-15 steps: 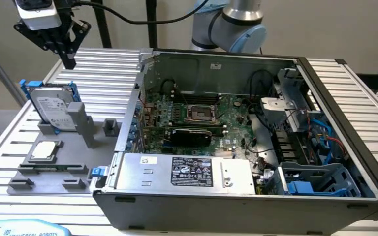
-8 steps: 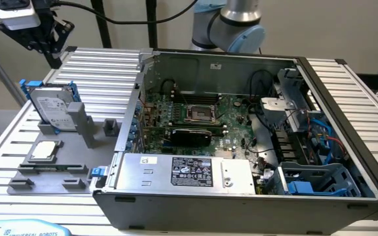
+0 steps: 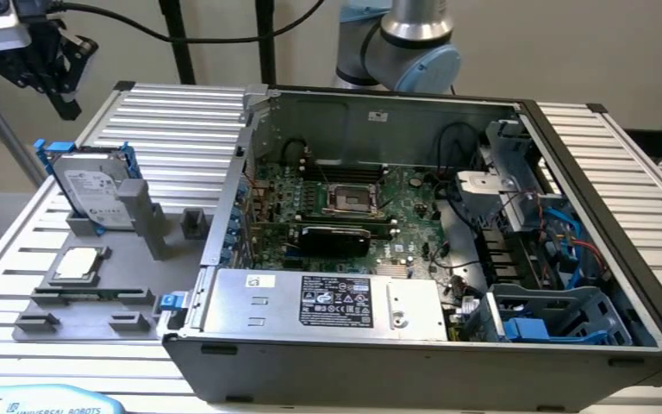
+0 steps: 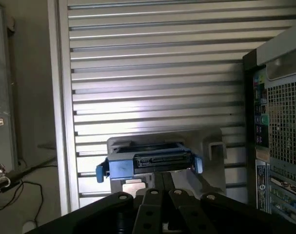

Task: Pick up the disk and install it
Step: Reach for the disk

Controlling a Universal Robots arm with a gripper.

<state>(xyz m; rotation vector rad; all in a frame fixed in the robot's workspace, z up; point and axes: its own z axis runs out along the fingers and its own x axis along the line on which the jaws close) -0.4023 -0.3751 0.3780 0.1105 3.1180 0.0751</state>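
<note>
My gripper (image 3: 65,99) hangs high over the far corner of the worktop (image 3: 182,112) on the exterior view's left. Its 2 fingers (image 4: 156,195) are pressed together with nothing between them. The disk (image 3: 96,194) is well apart from me, below and a little ahead. It stands on edge and leans back in a grey holder at the far end of the grey plate (image 3: 135,267), which lies along that same side of the worktop. In the wrist view I look down my fingers straight at the middle of the disk (image 4: 150,163). Its connector edge is turned up toward me, with the blue carrier's ends sticking out on either side. That upper edge runs crosswise to my line of approach, and my 2 fingers sit side by side along the same line as it. I judge that the disk's label face tilts up toward the worktop's front edge, and that the way to the disk is almost straight down. A small square chip (image 3: 78,263) lies flat on the plate, nearer the worktop's front edge, clear of the disk.
</note>
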